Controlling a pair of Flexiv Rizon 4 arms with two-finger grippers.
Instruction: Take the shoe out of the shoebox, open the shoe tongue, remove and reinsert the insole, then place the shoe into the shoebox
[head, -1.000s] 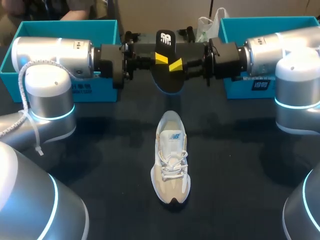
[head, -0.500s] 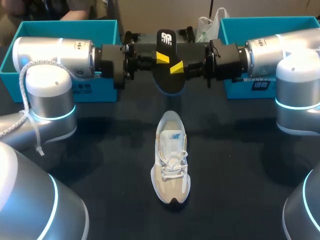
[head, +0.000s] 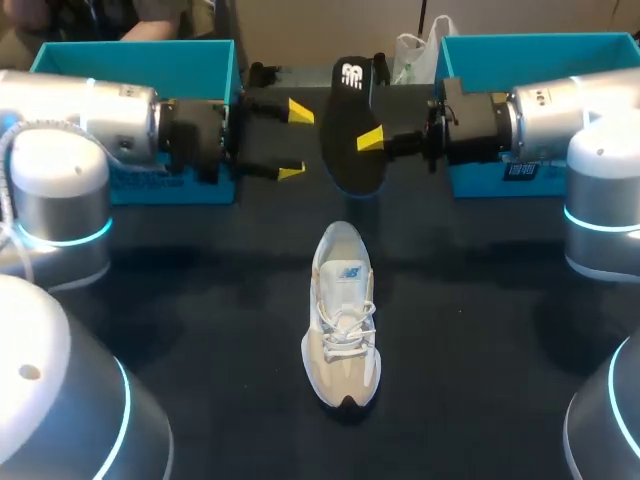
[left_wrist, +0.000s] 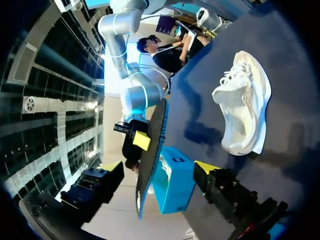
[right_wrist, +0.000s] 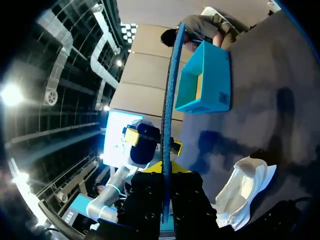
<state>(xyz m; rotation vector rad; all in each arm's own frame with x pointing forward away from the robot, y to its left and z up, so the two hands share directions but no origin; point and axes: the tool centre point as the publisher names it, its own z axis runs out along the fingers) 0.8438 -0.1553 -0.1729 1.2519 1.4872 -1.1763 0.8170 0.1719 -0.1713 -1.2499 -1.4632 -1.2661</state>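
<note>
I see R end effector (head: 372, 140) pinching insole (head: 345, 150) upright past shoe (head: 343, 315) heel, prob staged for reinsert; L end effector (head: 295, 141) wide, off it.

Far finger of the right gripper (head: 368, 138) hidden behind the insole (head: 350, 120), insole just an edge-on sliver at the right wrist (faces unreadable), left shoebox (head: 130, 55) and right shoebox (head: 530, 50) fronts masked by arms, one end of the shoe (right_wrist: 245, 190) tucked behind gripper housing.
</note>
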